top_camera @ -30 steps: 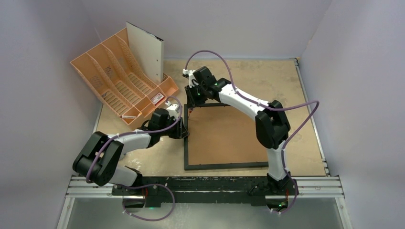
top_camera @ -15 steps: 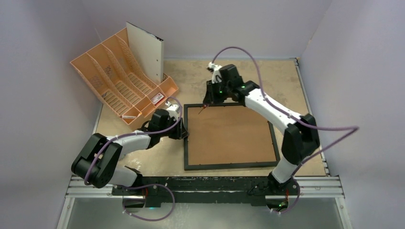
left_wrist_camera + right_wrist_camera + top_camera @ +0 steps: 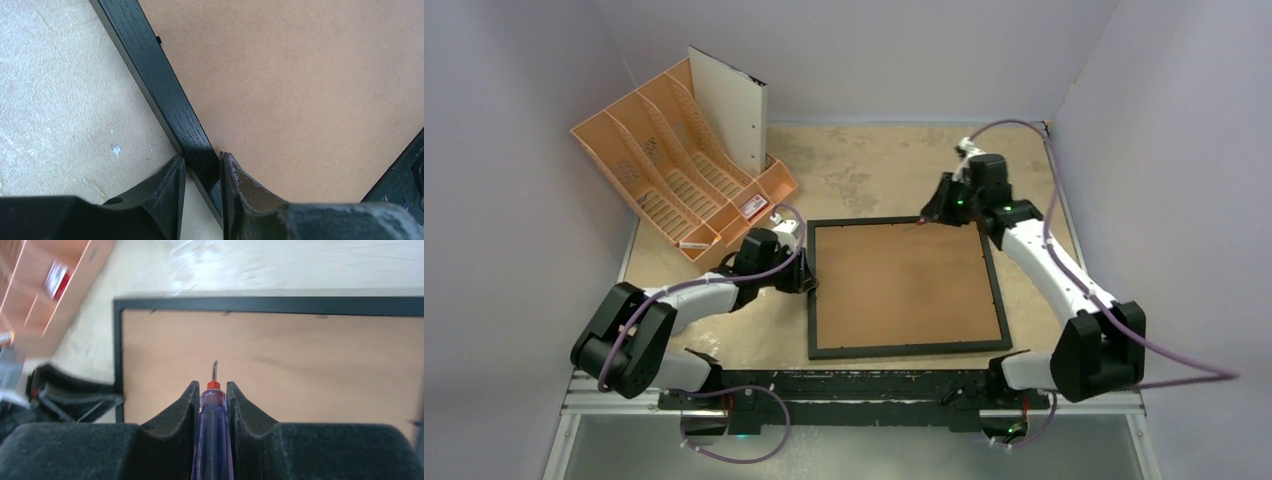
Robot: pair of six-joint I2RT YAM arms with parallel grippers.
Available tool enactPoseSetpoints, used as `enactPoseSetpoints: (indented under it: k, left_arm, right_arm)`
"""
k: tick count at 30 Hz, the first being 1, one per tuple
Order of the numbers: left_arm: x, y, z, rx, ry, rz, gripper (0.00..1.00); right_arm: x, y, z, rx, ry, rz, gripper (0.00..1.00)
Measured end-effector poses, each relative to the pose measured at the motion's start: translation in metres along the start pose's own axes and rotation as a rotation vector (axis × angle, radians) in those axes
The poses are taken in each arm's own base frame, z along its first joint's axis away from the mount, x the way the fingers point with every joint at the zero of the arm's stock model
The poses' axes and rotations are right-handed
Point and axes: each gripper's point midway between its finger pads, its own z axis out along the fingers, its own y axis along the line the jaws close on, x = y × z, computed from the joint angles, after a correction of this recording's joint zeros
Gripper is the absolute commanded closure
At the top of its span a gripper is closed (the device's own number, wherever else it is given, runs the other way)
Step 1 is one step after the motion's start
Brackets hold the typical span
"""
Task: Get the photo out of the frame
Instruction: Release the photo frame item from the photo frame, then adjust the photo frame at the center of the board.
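The left hand [image 3: 202, 162] was clamped on the left rail of the frame [image 3: 904, 348], about midway along it. One finger [image 3: 167, 195] was set outside the rail over the counter [image 3: 874, 170], and the other was set inside, against the brown backing [image 3: 904, 280]. The frame was laid flat on the counter with its back up, spread out to the right of this hand.

The right hand [image 3: 212, 390] was closed on a screwdriver [image 3: 212, 440], whose blue handle was gripped between the fingers. Its red collar and metal tip were pointed straight out ahead of the hand. The tip was held over the backing near the far rail, and whether it touched could not be told.

An orange organiser [image 3: 674, 170] was seen beyond and left of the left hand, with a white sheet [image 3: 729, 105] stood upright in it.
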Motion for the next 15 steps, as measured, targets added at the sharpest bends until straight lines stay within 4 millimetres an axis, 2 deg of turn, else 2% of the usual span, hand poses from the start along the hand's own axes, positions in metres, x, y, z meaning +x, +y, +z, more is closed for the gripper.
enactPoseSetpoints:
  k: [4, 8, 12, 15]
  left_arm:
    - [0.001, -0.001, -0.001, -0.003, 0.019, 0.000, 0.65]
    - [0.002, -0.002, -0.003, 0.003, 0.037, 0.012, 0.63]
    - [0.006, -0.004, -0.005, 0.010, 0.061, 0.015, 0.62]
    - [0.009, -0.004, -0.005, 0.011, 0.074, 0.013, 0.62]
  right_arm:
    - [-0.029, -0.061, -0.028, 0.137, -0.109, 0.133, 1.00]
    - [-0.049, -0.117, -0.055, 0.258, -0.198, 0.250, 1.00]
    - [-0.049, -0.161, -0.071, 0.350, -0.225, 0.346, 1.00]
    - [-0.042, -0.186, -0.073, 0.389, -0.212, 0.405, 1.00]
